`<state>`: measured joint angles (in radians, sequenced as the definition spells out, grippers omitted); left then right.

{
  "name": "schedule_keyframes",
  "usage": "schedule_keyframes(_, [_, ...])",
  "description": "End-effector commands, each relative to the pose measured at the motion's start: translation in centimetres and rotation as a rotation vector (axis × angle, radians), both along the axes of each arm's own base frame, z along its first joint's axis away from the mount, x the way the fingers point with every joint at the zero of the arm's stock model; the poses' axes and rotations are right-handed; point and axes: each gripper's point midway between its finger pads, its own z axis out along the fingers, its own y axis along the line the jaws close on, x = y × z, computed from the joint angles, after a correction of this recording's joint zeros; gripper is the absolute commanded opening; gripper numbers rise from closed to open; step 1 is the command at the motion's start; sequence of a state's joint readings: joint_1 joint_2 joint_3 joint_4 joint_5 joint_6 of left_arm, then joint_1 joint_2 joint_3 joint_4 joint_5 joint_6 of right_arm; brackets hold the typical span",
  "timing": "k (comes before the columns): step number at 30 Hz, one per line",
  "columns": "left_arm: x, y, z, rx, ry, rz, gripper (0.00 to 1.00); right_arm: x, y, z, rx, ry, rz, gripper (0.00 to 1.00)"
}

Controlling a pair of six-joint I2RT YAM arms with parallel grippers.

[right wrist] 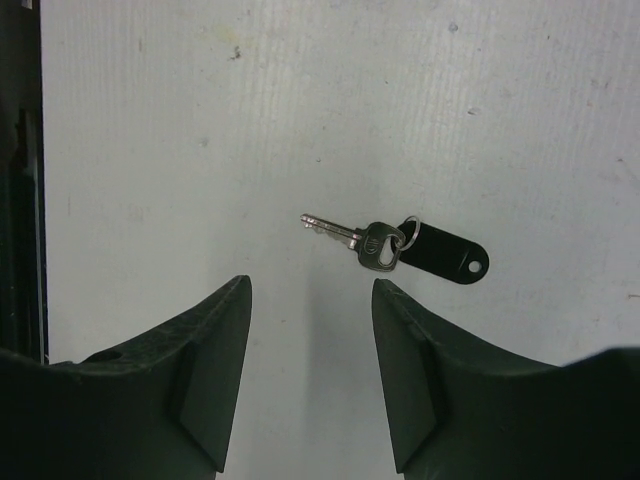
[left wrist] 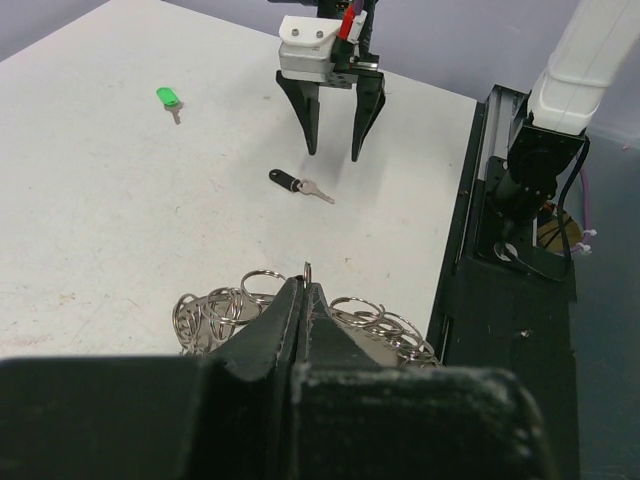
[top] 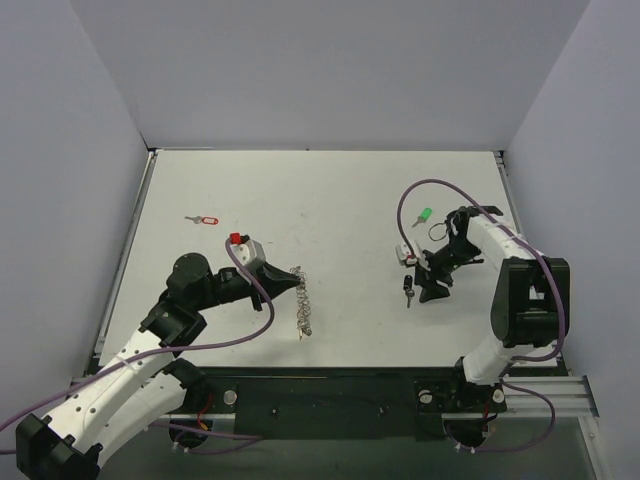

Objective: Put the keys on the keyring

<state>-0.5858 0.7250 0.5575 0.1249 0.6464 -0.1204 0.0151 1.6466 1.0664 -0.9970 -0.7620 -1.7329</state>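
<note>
1. View from above: the left gripper is at the far end of the keyring. The keyring hangs as a long bunch of silver rings from the left gripper. The right gripper has its fingers apart, just beside the black key. The green key lies further back. The red key lies on the left side, well apart from the others.
2. Left wrist view: the fingers of the left gripper are pressed together. A thin ring of the keyring stands out between their tips, so they are clamped on it. The other rings hang in the air on both sides of the fingers. Beyond them the black key lies flat. The right gripper hangs just behind it, apart and empty. The green key is further away.
3. Right wrist view: the fingers of the right gripper are apart, with nothing between them. The black key lies on the table just ahead of the tips and does not touch them. A small ring joins its silver blade to the black tag.
</note>
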Motion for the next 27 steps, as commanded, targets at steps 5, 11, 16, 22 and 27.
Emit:
schedule_keyframes(5, [0.6, 0.2, 3.7, -0.046, -0.099, 0.01, 0.0, 2.4, -0.6, -1.1, -0.183, -0.17, -0.137, 0.5])
schedule_keyframes(11, [0.6, 0.2, 3.8, -0.055, -0.098, 0.007, 0.0, 2.9, -0.5, -1.8, -0.212, -0.224, -0.158, 0.49])
schedule_keyframes(16, [0.5, 0.2, 3.8, -0.058, -0.094, 0.0, 0.0, 2.7, -0.2, -2.5, -0.25, -0.226, -0.105, 0.4])
schedule_keyframes(22, [0.5, 0.2, 3.9, -0.061, -0.095, -0.003, 0.0, 2.5, 0.3, -2.7, -0.252, -0.213, -0.074, 0.38])
schedule_keyframes(27, [0.4, 0.2, 3.9, -0.063, -0.097, -0.003, 0.0, 2.3, 0.6, -3.4, -0.295, -0.199, -0.035, 0.34])
